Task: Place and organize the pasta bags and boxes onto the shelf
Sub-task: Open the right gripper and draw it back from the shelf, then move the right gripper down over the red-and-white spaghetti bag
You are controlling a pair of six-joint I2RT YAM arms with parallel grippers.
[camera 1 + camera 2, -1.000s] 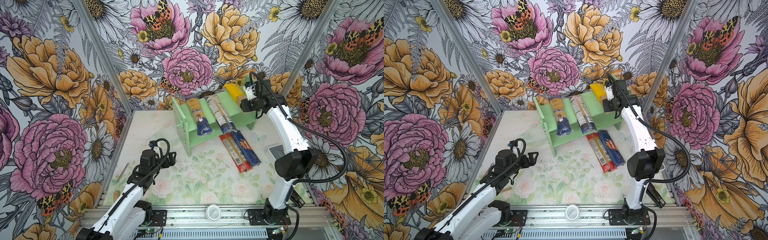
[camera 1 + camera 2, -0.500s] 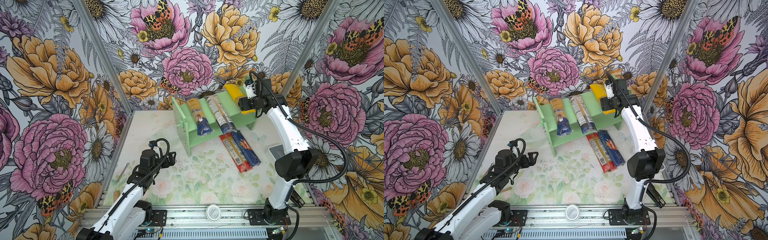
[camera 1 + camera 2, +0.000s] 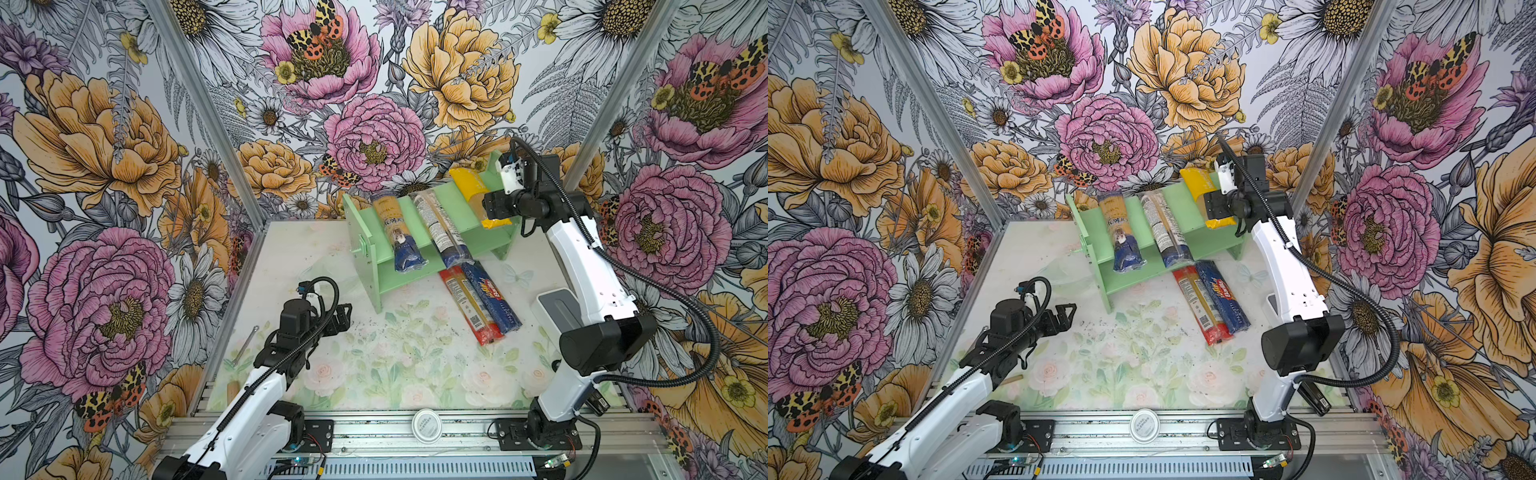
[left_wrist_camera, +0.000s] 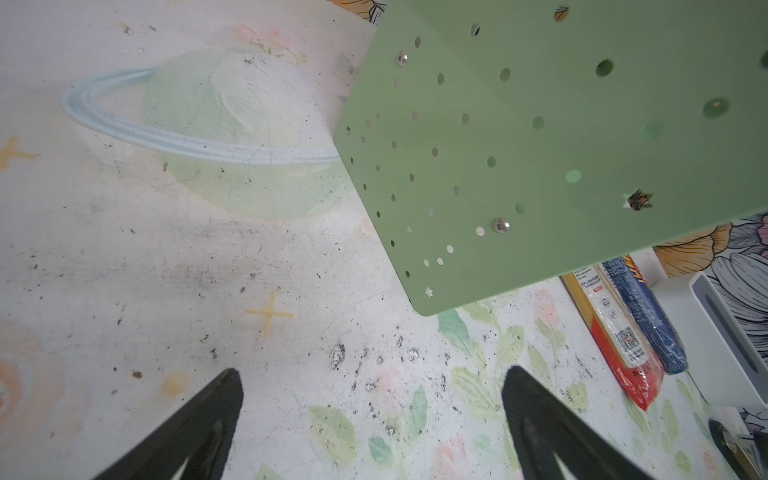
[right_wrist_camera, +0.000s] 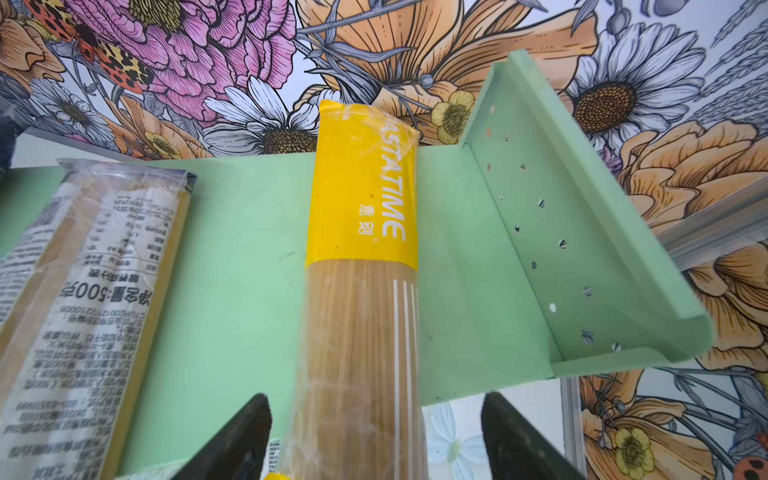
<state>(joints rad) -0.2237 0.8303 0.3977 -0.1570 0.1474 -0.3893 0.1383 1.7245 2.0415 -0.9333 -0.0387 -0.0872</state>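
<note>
Two grippers are in view; we take each in turn.

Right gripper (image 3: 488, 208): it sits in the upper right of both top views, at the front edge of the upper tier of the mint-green two-tier wooden shelf (image 3: 399, 284). In the right wrist view its black fingers (image 5: 241, 436) stand wide, one on each side of the yellow-ended clear spaghetti pack (image 5: 361, 199). We see a gap on both sides and no contact. This pack lies across the upper tier near the peg-holed side panel (image 5: 540, 249). Its near end overhangs the front edge and lies between the fingers.

Left gripper (image 4: 370, 380): it sits lower left of centre in both top views, above the floral-print tabletop (image 3: 374, 365) and well apart from every pack. Its jaws stand wide with nothing between them.

Remaining packs: a clear spaghetti pack with a dark-blue end (image 3: 395, 232) and a second clear pack (image 3: 440, 226) lie across the upper tier, to the left of the yellow-ended one. Their blue ends hang over the front edge. A red flat spaghetti pack (image 3: 469, 307) and a dark-blue spaghetti pack (image 3: 492, 297) lie side by side, touching, on the tabletop. Both are just in front of the shelf, right of frame centre.
</note>
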